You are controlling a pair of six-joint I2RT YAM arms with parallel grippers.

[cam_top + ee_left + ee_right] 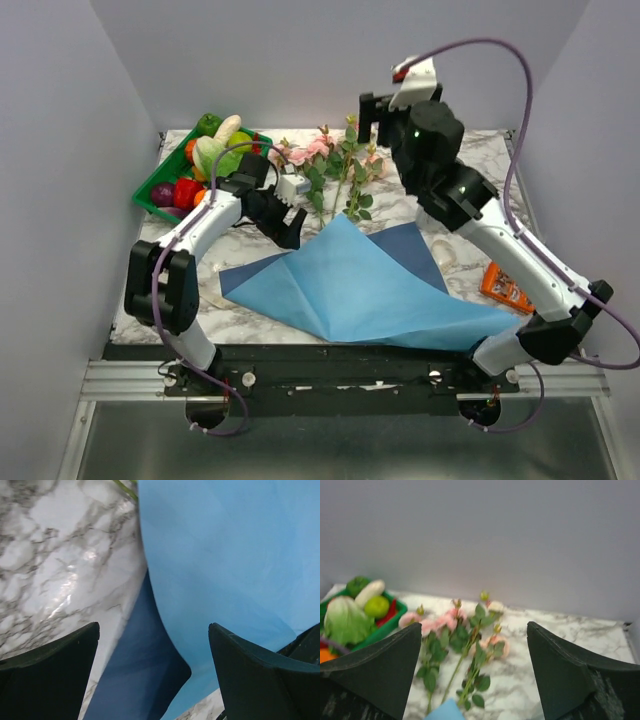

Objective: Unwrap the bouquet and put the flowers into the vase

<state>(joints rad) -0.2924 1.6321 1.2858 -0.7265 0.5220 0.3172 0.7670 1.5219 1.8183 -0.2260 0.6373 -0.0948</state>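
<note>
We're seeing both wide open, gripping nthg: left gripper is hovering over blue paper sheet; right gripper is hanging above the flowers, lying btwn green tray & right arm, paper tip just beside stems.

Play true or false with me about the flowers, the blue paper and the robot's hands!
1. The flowers are wrapped in the blue paper. False: the flowers lie bare on the table, and the blue paper is spread out beside them.
2. Both grippers are open. True: the left gripper and the right gripper hold nothing.
3. The green tray has vegetables in it. True: the green tray holds vegetables.
4. The right gripper is over the blue paper. False: it points at the flowers; the left gripper is at the paper.
</note>
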